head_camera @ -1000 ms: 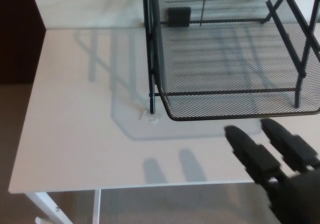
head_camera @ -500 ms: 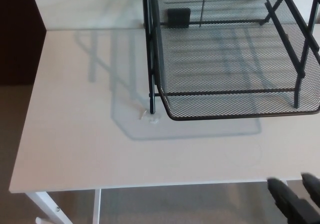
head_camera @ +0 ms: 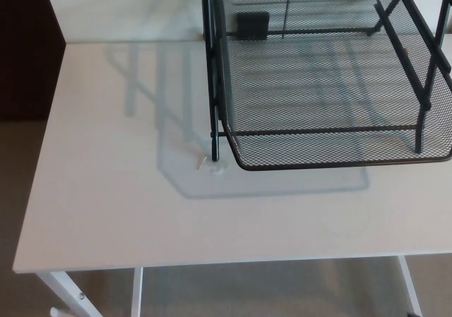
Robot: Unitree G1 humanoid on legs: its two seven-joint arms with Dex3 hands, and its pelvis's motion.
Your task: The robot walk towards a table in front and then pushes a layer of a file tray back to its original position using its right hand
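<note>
Black wire mesh forms the file tray (head_camera: 325,84), which is seen standing at the far right of the white table (head_camera: 106,190). Its lower layer (head_camera: 339,151) appears flush with the frame, though this is hard to judge. The right hand, visible a second ago, has been withdrawn; neither hand is shown, so finger state cannot be told. The push is probably finished.
</note>
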